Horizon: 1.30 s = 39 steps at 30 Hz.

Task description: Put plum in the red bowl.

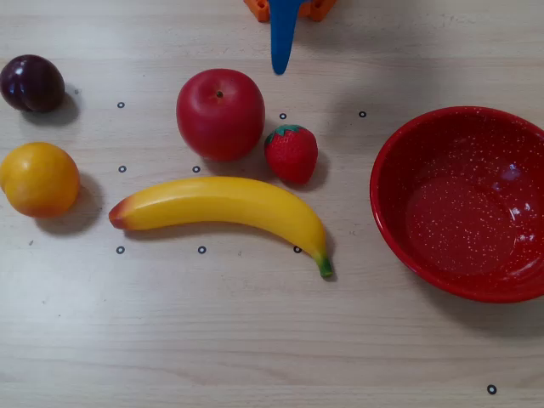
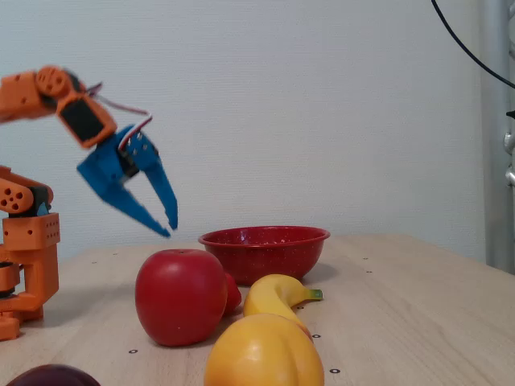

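Note:
The plum (image 1: 32, 82) is a small dark purple fruit at the far left of the table in the overhead view. Only its top shows at the bottom left of the fixed view (image 2: 48, 376). The red bowl (image 1: 399, 140) with white speckles stands empty at the right, and at the back in the fixed view (image 2: 264, 256). My blue gripper (image 2: 170, 230) hangs in the air above the table, pointing down, its fingertips almost together and holding nothing. In the overhead view the gripper (image 1: 280, 66) enters from the top edge, just beyond the apple, far from the plum.
A red apple (image 1: 220, 113), a strawberry (image 1: 291, 153), a banana (image 1: 221, 208) and an orange (image 1: 38, 178) lie between the plum and the bowl. The arm's orange base (image 2: 28, 265) stands at the left of the fixed view.

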Each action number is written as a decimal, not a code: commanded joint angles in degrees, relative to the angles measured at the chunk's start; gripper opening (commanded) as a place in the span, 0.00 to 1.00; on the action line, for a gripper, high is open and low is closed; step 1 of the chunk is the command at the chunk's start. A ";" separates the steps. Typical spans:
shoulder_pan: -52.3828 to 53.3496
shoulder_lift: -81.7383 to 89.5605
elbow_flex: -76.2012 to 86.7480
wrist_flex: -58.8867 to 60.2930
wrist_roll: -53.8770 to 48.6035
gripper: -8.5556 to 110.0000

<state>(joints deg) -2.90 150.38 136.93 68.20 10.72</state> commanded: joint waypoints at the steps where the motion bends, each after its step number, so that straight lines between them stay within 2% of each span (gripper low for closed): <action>1: -3.25 -4.39 -11.95 5.54 1.93 0.07; 12: -18.37 -30.94 -47.02 23.29 11.16 0.07; 27: -46.76 -65.04 -76.03 32.17 32.70 0.07; 33: -54.49 -75.50 -86.48 31.46 39.64 0.08; 39: -59.85 -83.41 -92.55 32.17 51.59 0.07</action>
<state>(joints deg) -60.82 64.60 49.83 99.32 58.54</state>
